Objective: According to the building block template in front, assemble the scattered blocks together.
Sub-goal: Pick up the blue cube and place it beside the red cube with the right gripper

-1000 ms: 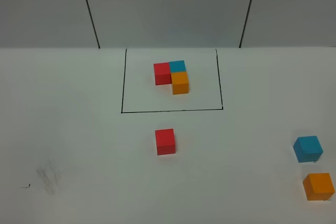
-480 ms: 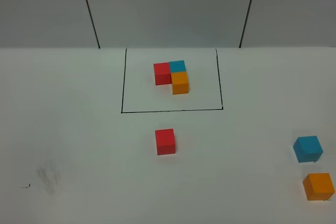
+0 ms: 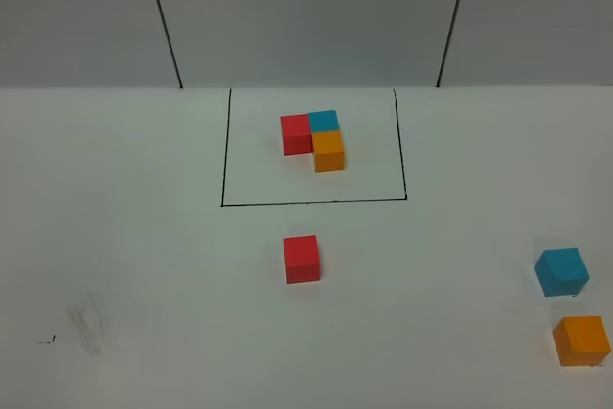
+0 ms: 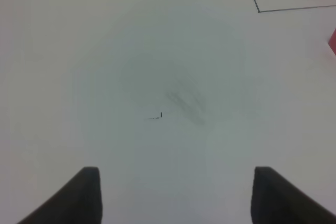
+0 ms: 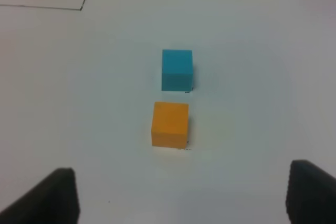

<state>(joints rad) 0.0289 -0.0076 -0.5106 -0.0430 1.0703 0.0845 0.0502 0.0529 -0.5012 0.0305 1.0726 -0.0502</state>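
Spread, empty left end effector (image 4: 177,184) and right end effector (image 5: 184,184) (wrist views only); whole template (image 3: 321,141) overhead.

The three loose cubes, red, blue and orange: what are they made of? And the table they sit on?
The red cube, blue cube and orange cube look like painted wood or solid plastic: flat even colour, crisp edges, no shine, no visible grain. Which one, the look leaves open. The table seems a smooth white matte board or laminate: uniform, no glare, with a faint grey smudge.
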